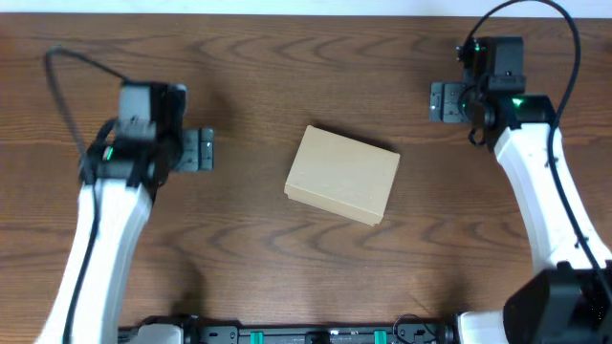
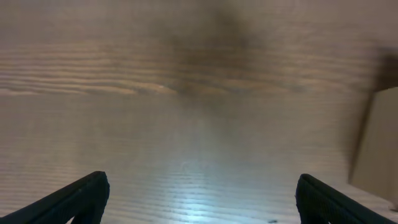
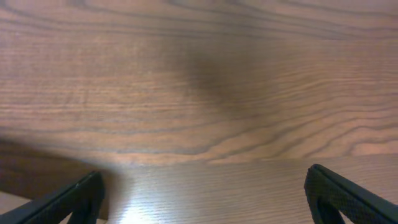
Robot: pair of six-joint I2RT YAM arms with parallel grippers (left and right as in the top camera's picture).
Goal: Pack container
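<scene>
The container is a small tan cardboard box with its lid shut, lying at a slight angle in the middle of the brown wooden table. Its edge shows at the right of the left wrist view. My left gripper is open and empty, to the left of the box and apart from it; its fingertips frame bare wood. My right gripper is open and empty, to the upper right of the box; its fingertips also frame bare wood.
The wooden table runs to a pale edge at the top of the overhead view. A dark rail with green fittings lies along the front edge. No small tools or other objects show.
</scene>
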